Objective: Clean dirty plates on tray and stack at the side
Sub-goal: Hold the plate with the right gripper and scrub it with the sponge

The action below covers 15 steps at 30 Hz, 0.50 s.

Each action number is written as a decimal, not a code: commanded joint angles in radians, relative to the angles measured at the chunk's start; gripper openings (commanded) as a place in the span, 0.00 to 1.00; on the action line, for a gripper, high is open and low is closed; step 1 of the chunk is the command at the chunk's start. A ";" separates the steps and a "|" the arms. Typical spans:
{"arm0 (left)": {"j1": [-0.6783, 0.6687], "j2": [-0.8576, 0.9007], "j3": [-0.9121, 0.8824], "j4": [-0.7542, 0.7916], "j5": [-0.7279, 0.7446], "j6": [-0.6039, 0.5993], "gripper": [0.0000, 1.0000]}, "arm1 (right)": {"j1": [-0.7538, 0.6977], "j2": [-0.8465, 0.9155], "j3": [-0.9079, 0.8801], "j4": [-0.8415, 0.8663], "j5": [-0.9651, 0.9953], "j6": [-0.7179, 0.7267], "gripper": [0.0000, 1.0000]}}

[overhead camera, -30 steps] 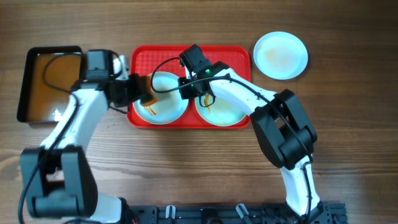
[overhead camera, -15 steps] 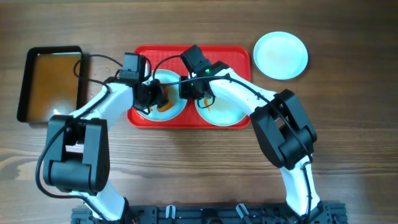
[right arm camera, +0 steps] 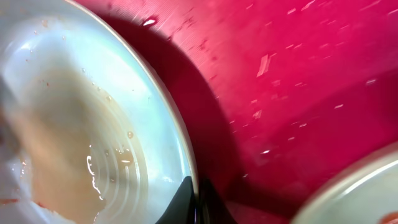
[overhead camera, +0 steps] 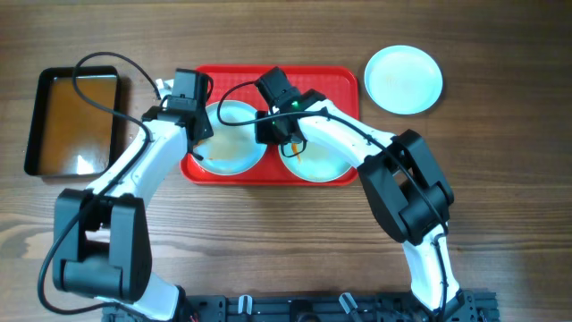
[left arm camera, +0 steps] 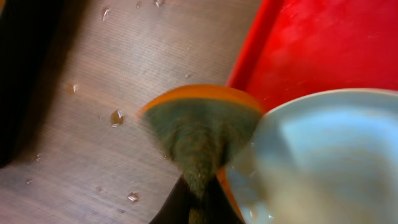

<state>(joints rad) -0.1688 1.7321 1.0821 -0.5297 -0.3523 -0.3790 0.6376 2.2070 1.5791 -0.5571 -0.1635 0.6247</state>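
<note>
While one round pale-blue plate [overhead camera: 404, 79] sits on the wooden counter [overhead camera: 500, 197] at two o'clock from the red plastic tray [overhead camera: 335, 82], two lie on it unfinished. Your left tool [left arm camera: 198, 202] pinches an orange-and-green sponge [left arm camera: 199, 124] beside the nine-o'clock plate [overhead camera: 231, 148], whose rim your right tool [right arm camera: 198, 198] clamps.

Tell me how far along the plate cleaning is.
Done: one plate sits beside the tray and looks mostly clean. In hand: the left claw holds a sponge against the edge of the left tray plate, while the right claw pinches its rim. Left: the right tray plate, streaked orange, then stacking all three at the side.
</note>
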 commanded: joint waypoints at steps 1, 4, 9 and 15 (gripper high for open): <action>0.003 0.003 0.016 0.066 0.371 0.004 0.04 | -0.010 0.020 0.003 -0.005 0.051 0.006 0.04; 0.001 0.060 0.016 0.114 0.508 -0.057 0.04 | -0.010 0.020 0.003 -0.005 0.051 0.006 0.04; 0.001 0.183 0.016 0.133 0.537 -0.048 0.04 | -0.010 0.020 0.003 -0.002 0.051 0.005 0.04; 0.003 0.161 0.018 -0.064 -0.044 -0.041 0.04 | -0.010 0.020 0.003 -0.008 0.052 0.003 0.04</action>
<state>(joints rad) -0.1818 1.8847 1.1324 -0.5182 -0.0566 -0.4217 0.6323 2.2070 1.5791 -0.5568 -0.1558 0.6247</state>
